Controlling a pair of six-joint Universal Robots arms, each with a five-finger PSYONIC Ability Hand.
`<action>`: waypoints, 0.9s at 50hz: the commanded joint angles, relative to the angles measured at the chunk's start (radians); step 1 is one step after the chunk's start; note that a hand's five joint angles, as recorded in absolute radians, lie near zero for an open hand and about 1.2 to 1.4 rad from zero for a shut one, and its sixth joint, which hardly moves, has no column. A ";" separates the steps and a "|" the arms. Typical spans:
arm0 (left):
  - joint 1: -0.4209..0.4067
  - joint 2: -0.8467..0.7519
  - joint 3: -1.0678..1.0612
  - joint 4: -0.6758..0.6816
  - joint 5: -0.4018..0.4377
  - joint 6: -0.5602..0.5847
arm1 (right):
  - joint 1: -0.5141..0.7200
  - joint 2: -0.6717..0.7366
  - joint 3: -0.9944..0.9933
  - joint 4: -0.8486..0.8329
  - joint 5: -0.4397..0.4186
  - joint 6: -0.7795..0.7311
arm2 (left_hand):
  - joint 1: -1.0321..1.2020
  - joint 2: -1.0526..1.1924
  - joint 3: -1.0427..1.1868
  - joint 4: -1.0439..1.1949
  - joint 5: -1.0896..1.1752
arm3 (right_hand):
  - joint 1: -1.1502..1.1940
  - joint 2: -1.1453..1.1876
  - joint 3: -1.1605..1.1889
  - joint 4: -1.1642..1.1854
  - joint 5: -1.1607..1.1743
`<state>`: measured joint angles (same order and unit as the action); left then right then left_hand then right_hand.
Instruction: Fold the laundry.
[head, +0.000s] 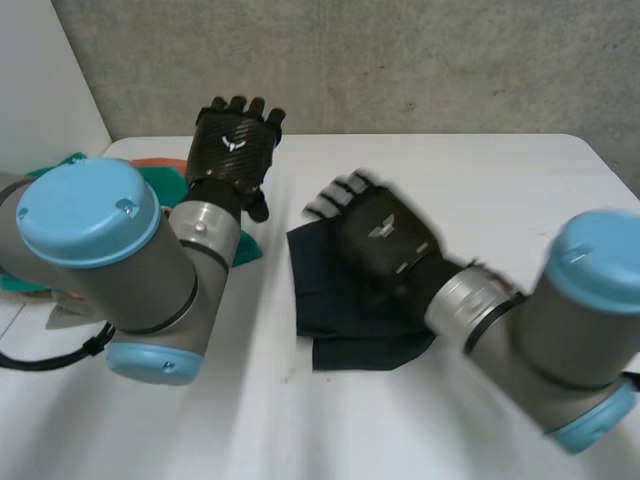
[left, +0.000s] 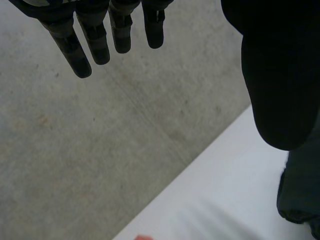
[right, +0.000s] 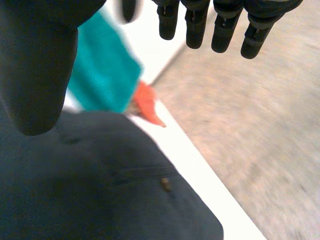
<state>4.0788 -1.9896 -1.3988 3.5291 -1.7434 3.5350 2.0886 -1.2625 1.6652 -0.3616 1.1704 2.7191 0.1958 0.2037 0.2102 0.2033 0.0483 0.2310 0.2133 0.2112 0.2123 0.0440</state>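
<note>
L robot hand (head: 237, 148): raised over the far-left part of the table (head: 500, 180), back of hand to the head cam. In its wrist view the fingers (left: 97, 45) are straight and a little spread, the thumb (left: 282, 80) stands apart, and it's holding nothing.
R robot hand (head: 382, 232): over the navy garment (head: 345, 325), at its far half. Its fingers (right: 225, 30) are straight and side by side, the thumb (right: 35, 70) is off to one side, nothing pinched. Can't tell if the palm touches the cloth.
Navy garment: lies mid-table, flat and folded, between the two arms. R wrist view shows a welt pocket w/ a small button under the palm. Shorts or trousers, can't tell which. One rounded corner sits well clear of the table edge.
Teal cloth (right: 102, 70): on the table left of the navy garment, by the L arm.
Orange cloth (right: 145, 104): just beside the teal one, at the table edge.
L arm: elbow w/ light-blue cap nearest the cam, covers part of the teal cloth.
Backdrop: grey concrete wall (head: 420, 60) behind the table.
</note>
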 joint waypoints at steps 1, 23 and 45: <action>-0.070 -0.079 0.112 -0.036 0.022 -0.096 | -0.166 -0.055 -0.054 0.114 0.017 0.315 | -0.021 -0.029 -0.036 -0.029 -0.048 | -0.056 -0.039 -0.037 -0.038 -0.044; -0.133 -0.472 0.486 -0.608 0.042 -0.185 | -0.188 0.489 -0.587 0.633 0.084 0.033 | -0.021 -0.029 -0.036 -0.029 -0.048 | -0.056 -0.039 -0.037 -0.038 -0.044; -0.081 -0.126 0.426 -0.647 0.197 -0.217 | -0.309 0.120 -0.225 0.357 0.228 0.365 | -0.021 -0.029 -0.036 -0.029 -0.048 | -0.056 -0.039 -0.037 -0.038 -0.044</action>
<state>3.9667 -2.2556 -0.8998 2.8539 -1.6388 3.3353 1.8743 -1.0138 1.2380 0.1475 1.3300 2.8536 0.1850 0.2037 0.2102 0.2005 0.0483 0.2085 0.1999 0.2112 0.2123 0.0435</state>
